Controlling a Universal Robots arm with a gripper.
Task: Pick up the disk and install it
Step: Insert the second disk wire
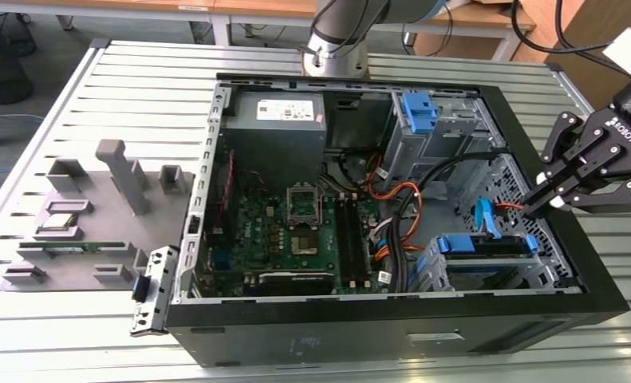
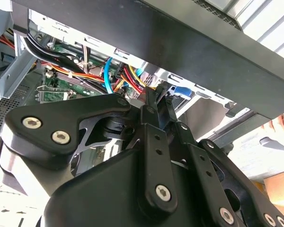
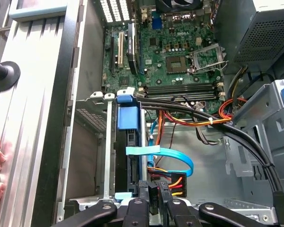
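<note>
Fixtures [image 1: 97,215] sit on the table at the exterior view's left, then the open case [image 1: 400,319], the disk [image 1: 486,247] seated in its bay at the lower right, and beside it the gripper [image 1: 538,203], fingers slightly open, holding nothing.

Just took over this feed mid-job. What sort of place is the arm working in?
Probably a robotics lab bench set up for PC assembly. An open computer case lies on a slatted metal table, a grey fixture tray holds parts beside it, and the gripper hangs at the case's drive cage.
</note>
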